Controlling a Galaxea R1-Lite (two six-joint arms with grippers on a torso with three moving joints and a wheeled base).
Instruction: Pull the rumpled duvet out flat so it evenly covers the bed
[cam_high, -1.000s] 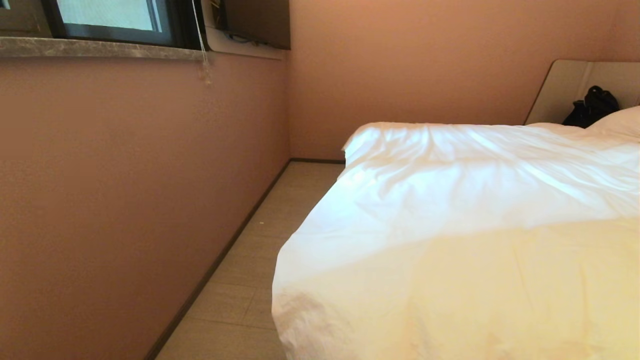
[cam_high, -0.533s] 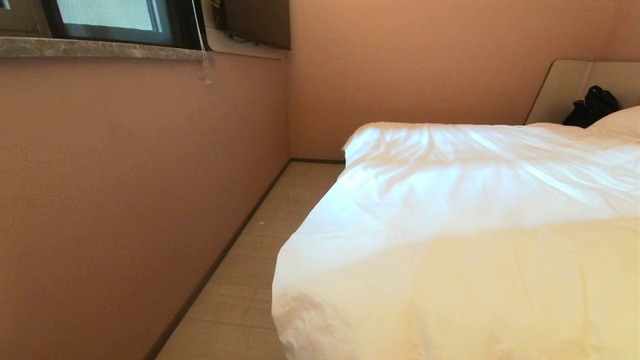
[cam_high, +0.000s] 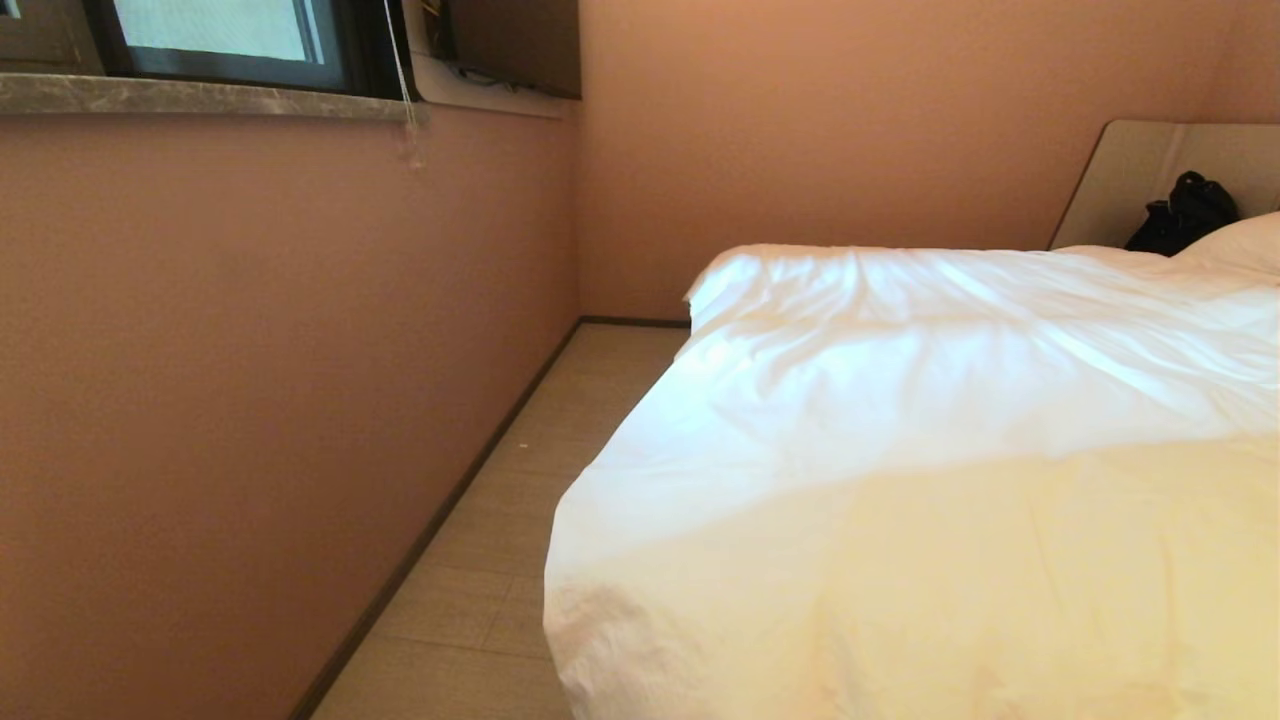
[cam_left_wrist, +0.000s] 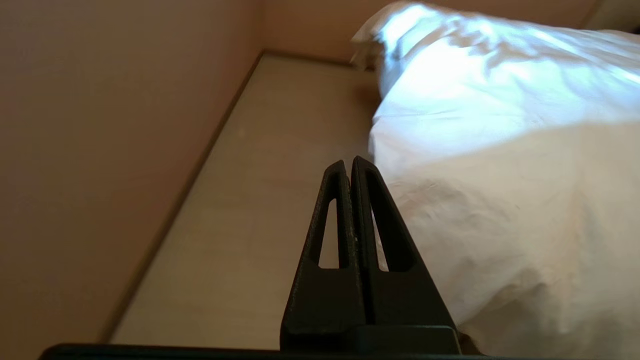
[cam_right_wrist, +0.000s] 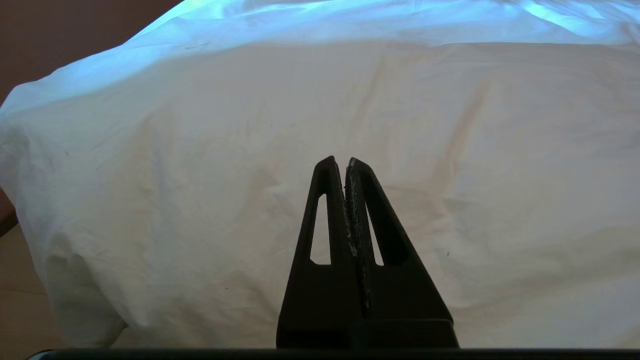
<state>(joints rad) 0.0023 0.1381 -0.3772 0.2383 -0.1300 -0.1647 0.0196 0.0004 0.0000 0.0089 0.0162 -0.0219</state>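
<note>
Cool daylight from the window (cam_high: 215, 30) washes the far half of the duvet (cam_high: 930, 400) to near glare; its near half glows warm yellow. Both tools show as dark silhouettes. The left wrist view is slightly soft.

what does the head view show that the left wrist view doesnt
Only the head view shows the window with its stone sill and a pillow. Only the left wrist view shows the left gripper, its fingers shut and empty, out over the floor beside the bed's corner. Both show the duvet, the pink wall and the floor strip between them.
</note>
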